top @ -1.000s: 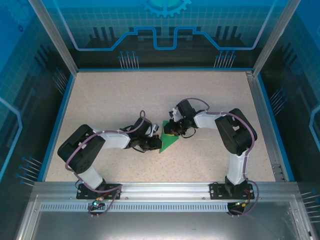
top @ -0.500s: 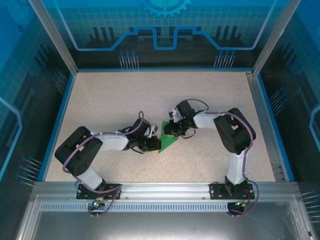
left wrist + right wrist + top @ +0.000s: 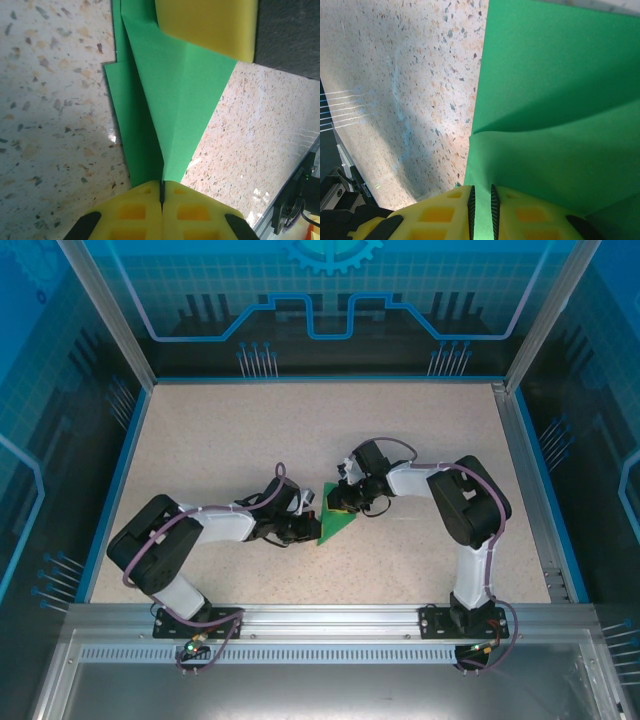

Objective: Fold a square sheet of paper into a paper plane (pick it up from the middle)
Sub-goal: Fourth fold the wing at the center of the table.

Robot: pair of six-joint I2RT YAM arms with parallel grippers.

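While you look down, thin bright green paper wedge (image 3: 338,528): creased, layered, pointed; lying mid-surface between your arms.
Left end effector (image 3: 162,186): yellow foam pads (image 3: 200,210) closed on wedge tip.
Right end effector (image 3: 482,192): pressing on paper edge.
Speckled beige surface (image 3: 220,440): matte, stone-like.

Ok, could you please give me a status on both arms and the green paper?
Left gripper: jaws shut on green paper at its point. Right gripper: jaws slightly open, resting on its wide end. Nothing in the way.
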